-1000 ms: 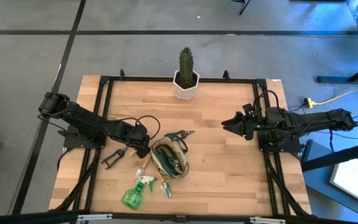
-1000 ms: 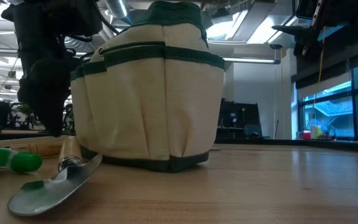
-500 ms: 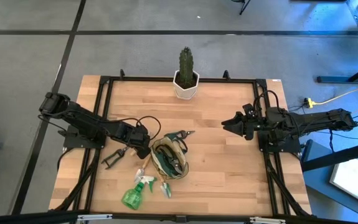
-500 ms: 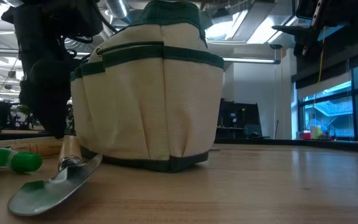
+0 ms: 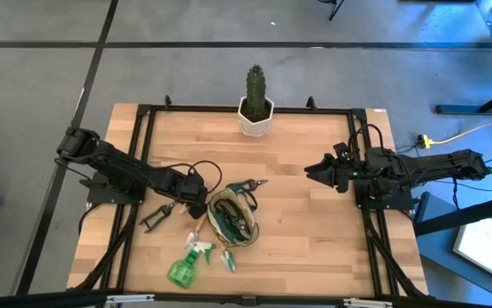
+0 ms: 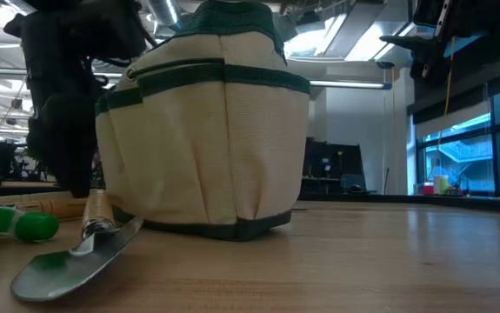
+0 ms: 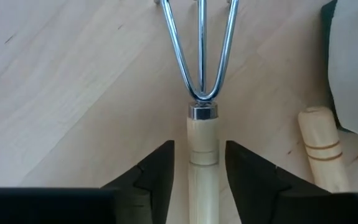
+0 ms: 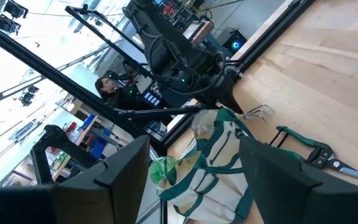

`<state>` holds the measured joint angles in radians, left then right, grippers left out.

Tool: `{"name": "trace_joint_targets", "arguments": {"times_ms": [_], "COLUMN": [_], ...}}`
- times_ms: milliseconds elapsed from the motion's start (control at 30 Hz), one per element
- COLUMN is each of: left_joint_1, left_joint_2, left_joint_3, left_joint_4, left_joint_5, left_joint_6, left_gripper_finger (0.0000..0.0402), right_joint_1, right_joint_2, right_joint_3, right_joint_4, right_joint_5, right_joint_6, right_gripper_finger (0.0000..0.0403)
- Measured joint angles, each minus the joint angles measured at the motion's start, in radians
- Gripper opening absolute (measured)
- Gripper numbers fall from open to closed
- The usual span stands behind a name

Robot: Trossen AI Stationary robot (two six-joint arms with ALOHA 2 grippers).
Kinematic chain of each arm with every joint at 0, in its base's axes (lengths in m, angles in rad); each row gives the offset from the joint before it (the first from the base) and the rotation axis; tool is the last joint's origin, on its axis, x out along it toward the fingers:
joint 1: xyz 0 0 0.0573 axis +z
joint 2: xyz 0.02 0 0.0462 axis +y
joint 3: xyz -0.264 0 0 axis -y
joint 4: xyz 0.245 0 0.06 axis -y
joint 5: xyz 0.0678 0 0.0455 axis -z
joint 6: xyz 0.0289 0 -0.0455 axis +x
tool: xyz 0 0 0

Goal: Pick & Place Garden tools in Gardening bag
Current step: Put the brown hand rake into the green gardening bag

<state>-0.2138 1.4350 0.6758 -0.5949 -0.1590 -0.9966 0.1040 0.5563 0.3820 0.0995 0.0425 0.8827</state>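
A silver three-tined fork with a wooden handle [image 7: 202, 149] lies flat on the table just left of the tan and green gardening bag [image 5: 234, 221]. My left gripper [image 7: 200, 146] points down over it and is open, one finger on each side of the handle with a narrow gap. A second wooden handle [image 7: 320, 149] lies beside the bag. Green-handled shears [image 5: 247, 186], dark shears [image 5: 155, 218], a trowel [image 6: 67, 261] and a green spray bottle [image 5: 184, 267] lie around the bag. My right gripper [image 5: 311, 171] waits open, level, above the table's right side.
A cactus in a white pot [image 5: 256, 107] stands at the middle of the far edge. Black frame rails [image 5: 143, 154] run along the table's sides. Bare wood [image 5: 314, 231] lies between the bag and the right arm. A person shows in the room beyond [image 8: 107, 87].
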Motion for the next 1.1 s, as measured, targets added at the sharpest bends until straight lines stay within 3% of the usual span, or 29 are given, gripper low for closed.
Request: {"name": "trace_joint_targets", "arguments": {"times_ms": [333,400,600,867,1100], "left_joint_1": [0.000,0.000,-0.003,-0.010,-0.038], "left_joint_2": [0.060,0.048,-0.032,-0.216,-0.401], "left_joint_3": [0.002,0.002,0.000,0.000,0.000], "left_joint_4": [0.033,0.028,0.017,-0.055,-0.056], "left_joint_5": [0.031,0.033,0.061,-0.079,-0.277], "left_joint_6": [0.021,0.015,-0.006,-0.123,-0.213], "left_gripper_finger": [0.0080,0.0062,0.0062,0.0062,0.0062], "right_joint_1": [0.000,0.000,0.000,0.000,0.000], "right_joint_2": [0.000,0.000,0.000,0.000,0.000], "right_joint_3": [0.000,0.000,0.000,0.000,0.000], "right_joint_4": [-0.007,-0.007,-0.008,-0.020,-0.029], "right_joint_5": [0.002,0.002,0.002,-0.001,-0.002], "right_joint_6": [0.000,0.000,0.000,0.000,0.000], "right_gripper_finger": [0.0251,0.0251,0.0251,0.0251,0.0251]}}
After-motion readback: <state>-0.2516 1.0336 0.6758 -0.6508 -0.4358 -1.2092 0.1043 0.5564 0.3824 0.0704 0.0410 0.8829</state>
